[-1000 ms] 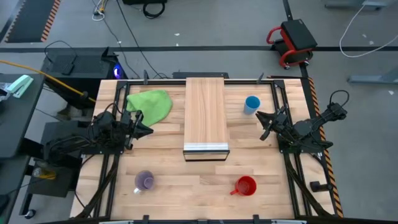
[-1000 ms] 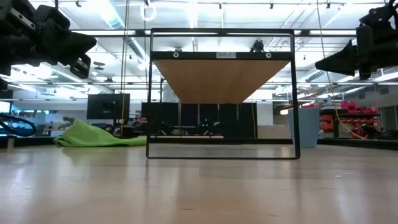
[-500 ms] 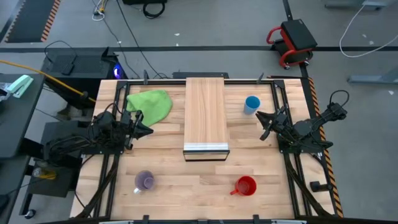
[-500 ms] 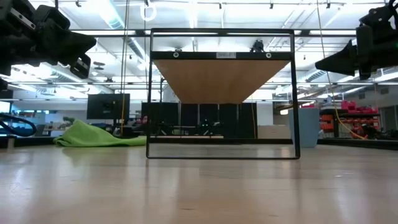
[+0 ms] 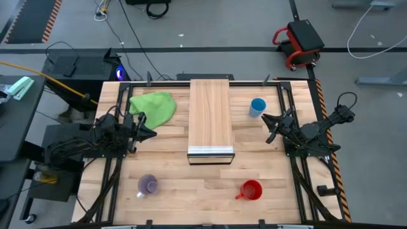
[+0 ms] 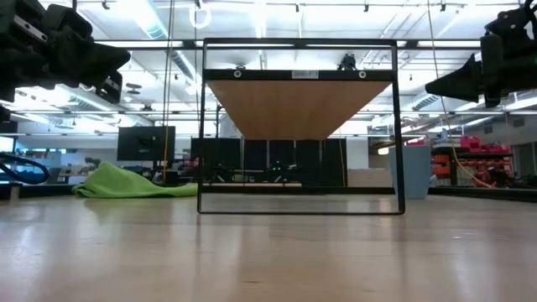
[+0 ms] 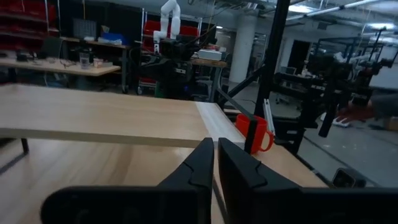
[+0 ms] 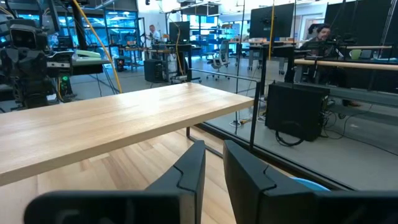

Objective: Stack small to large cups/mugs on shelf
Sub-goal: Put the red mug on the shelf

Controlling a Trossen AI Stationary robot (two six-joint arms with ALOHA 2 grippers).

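From above, the shelf (image 5: pixel 211 118) is a long light-wood plank with a silvery front edge, raised at the middle of the worktop (image 5: pixel 191 187). A light-blue cup (image 5: pixel 257 106) stands to its right near the far edge; a red mug (image 5: pixel 251 189) with a handle and a pale purple translucent mug (image 5: pixel 148 185) sit apart along the near edge. A green cloth (image 5: pixel 154 107) lies left of the shelf. The left gripper (image 5: pixel 151 133) and right gripper (image 5: pixel 266 119) hover on either side of the shelf, holding nothing.

The low view adds the shelf's brown underside (image 6: pixel 299 107) on a thin black frame, the cloth and the blue cup (image 6: pixel 410 170) beyond.

The left wrist view shows the left gripper (image 7: pixel 216 154) nearly closed, a narrow slit between its fingers, empty, with the red mug (image 7: pixel 254 134) past the shelf's end.

The right wrist view shows the right gripper (image 8: pixel 214 158) slightly parted and empty beside the shelf's edge, with a person seated far off in the room.
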